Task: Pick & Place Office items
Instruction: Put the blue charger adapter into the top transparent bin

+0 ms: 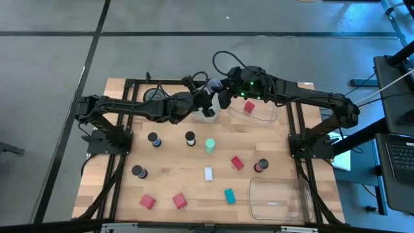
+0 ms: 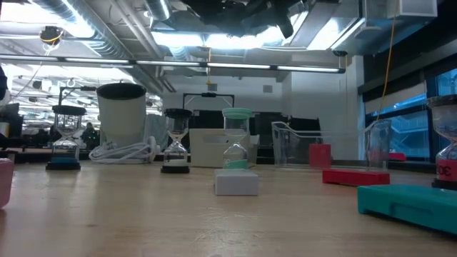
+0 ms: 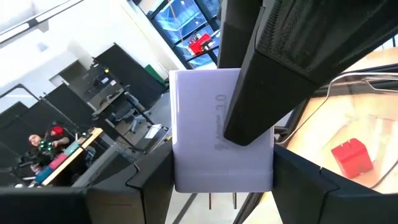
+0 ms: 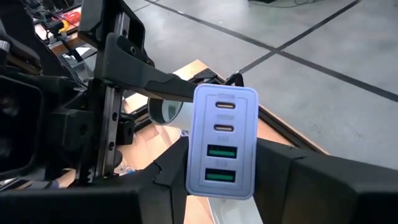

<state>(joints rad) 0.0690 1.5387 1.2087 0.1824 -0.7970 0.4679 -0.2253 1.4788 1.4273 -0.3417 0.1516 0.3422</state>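
Note:
A lavender charger block is lifted above the table's far middle, between both grippers. My left gripper comes from the left and is shut on it, prongs toward its wrist. My right gripper comes from the right and is shut on the same block, port face toward its camera. On the wood stand a green cylinder, dark cylinders, red blocks, a white block and a teal block. Another red block lies in the far clear tray. My left gripper pinches the lavender block by its two narrow sides, near the pronged end. The block is lifted clear of the table. My right gripper pinches the block across its two broad faces; one finger lies on the printed face. The port end sits between its fingers.
A clear tray sits at the far right and another clear tray at the near right corner. A round grey container with a coiled white cable stands at the far left. A white box stands below the grippers.

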